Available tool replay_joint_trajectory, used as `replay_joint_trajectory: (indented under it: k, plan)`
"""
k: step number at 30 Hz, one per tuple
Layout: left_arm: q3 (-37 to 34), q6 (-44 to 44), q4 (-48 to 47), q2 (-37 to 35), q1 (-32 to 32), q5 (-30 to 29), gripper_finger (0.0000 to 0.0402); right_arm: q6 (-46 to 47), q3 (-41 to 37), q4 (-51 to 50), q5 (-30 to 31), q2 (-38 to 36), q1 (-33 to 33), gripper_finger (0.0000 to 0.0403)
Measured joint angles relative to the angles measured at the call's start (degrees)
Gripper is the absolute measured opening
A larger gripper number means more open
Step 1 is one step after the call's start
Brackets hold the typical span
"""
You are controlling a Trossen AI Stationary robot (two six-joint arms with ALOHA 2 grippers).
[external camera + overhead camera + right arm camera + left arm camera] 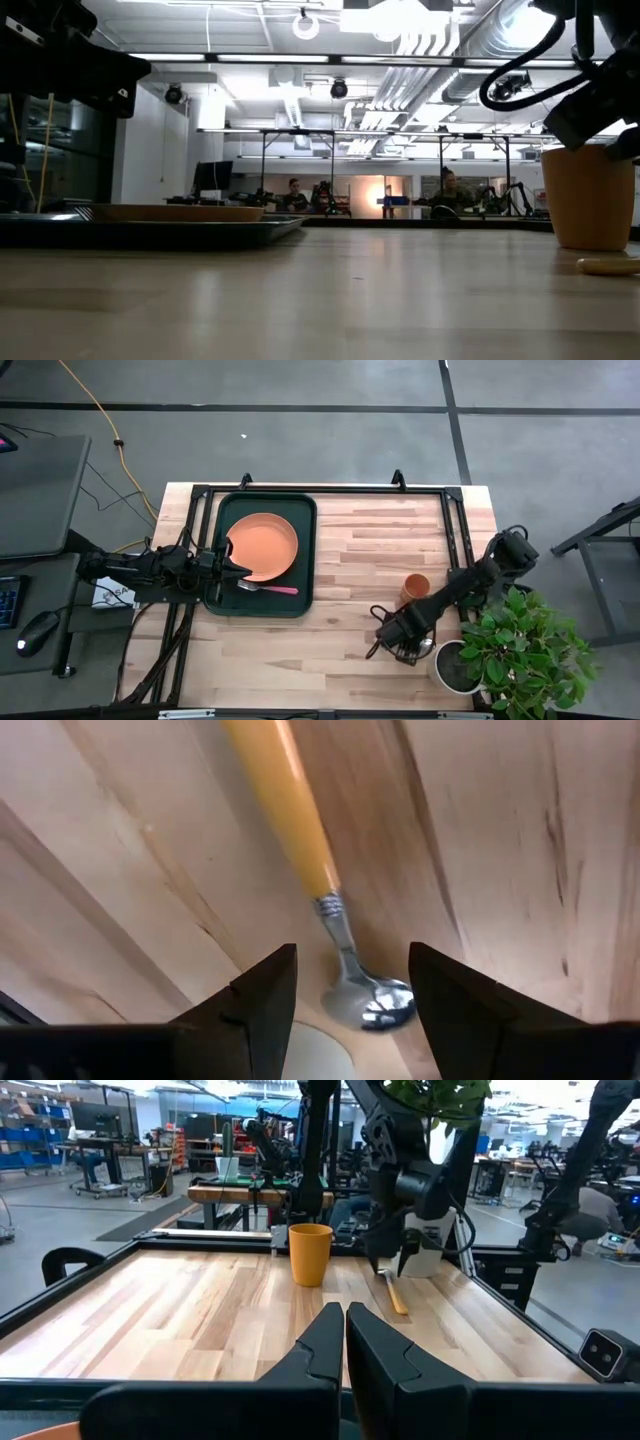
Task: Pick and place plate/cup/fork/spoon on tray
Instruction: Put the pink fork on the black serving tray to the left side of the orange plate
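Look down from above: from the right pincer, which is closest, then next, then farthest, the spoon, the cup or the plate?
From the open right pincer:
1. The spoon, lying on the table right under it.
2. The cup, standing on the bare table a little beyond.
3. The plate, far across on the tray by the left arm.

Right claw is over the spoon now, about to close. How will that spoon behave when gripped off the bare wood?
The spoon lies flat, so the open right claw may skid it. Its slim handle looks stiff and light. The shiny bowl is probably slippery; the orange handle seems safer.
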Motion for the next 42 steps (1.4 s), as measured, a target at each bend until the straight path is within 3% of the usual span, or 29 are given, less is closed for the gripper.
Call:
replay_joint_trajectory:
  k: [8, 19, 23, 30, 36, 42]
  plan:
    - [0.02, 0.02, 0.00, 0.00, 0.00, 0.00, 0.0003, 1.77, -0.13, 2.79, 1.06, 0.19, 0.36, 0.0184]
    - [0.02, 0.00, 0.00, 0.00, -0.02, 0.00, 0.0003, 2.81, 0.10, 2.62, -1.93, 6.07, 1.89, 0.0181]
    - [0.02, 0.00, -0.01, 0.00, 0.00, 0.00, 0.0003, 4.15, 0.07, 1.94, -0.64, 6.27, 1.92, 0.0146]
    - [0.02, 0.00, -0.02, 0.00, 0.00, 0.00, 0.0003, 4.14, 0.34, -0.18, -0.01, 6.37, 1.89, 0.0017]
    - [0.02, 0.00, 0.00, 0.00, 0.00, 0.00, 0.0003, 0.94, 4.80, -5.22, 4.53, 6.93, 1.85, 0.0015]
    - [0.02, 0.00, 0.00, 0.00, 0.00, 0.00, 0.0003, -9.32, 14.10, -11.32, 7.47, 6.73, 1.18, 0.0002]
